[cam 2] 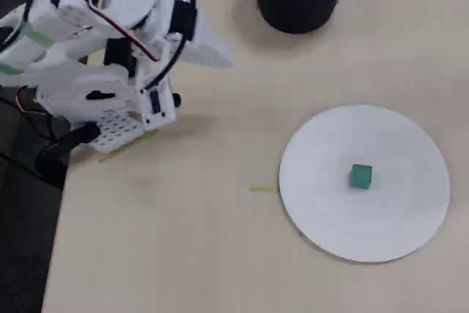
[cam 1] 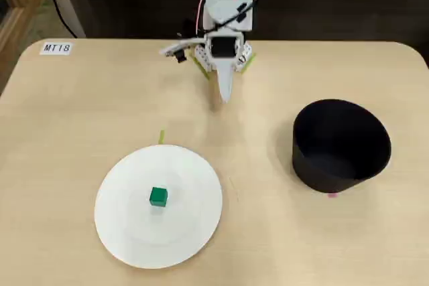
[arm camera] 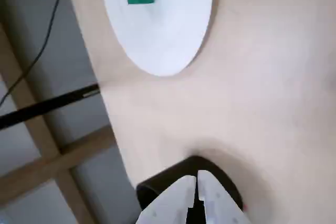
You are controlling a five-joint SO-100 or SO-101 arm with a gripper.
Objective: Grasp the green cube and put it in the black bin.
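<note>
So the green cube (cam 1: 158, 196) is sitting alone near the middle of the white plate (cam 1: 194, 232), on the near left of the tabletop (cam 1: 80, 112) in a fixed view, nothing touching it. The black bin (cam 1: 342, 145) is off to the right, well apart from the plate, and it looks empty. The arm's gripper (arm camera: 197, 178) is parked at the far edge with its fingers (arm camera: 215, 203) slightly apart, a narrow gap showing in the wrist view, holding nothing. My guess at the risk: the cube is tiny with flat plain faces and the plate looks smooth, so an off-centre pinch could just skate it sideways. The bin is matte, round, with tapered walls, so a release over the rim might bounce out.
</note>
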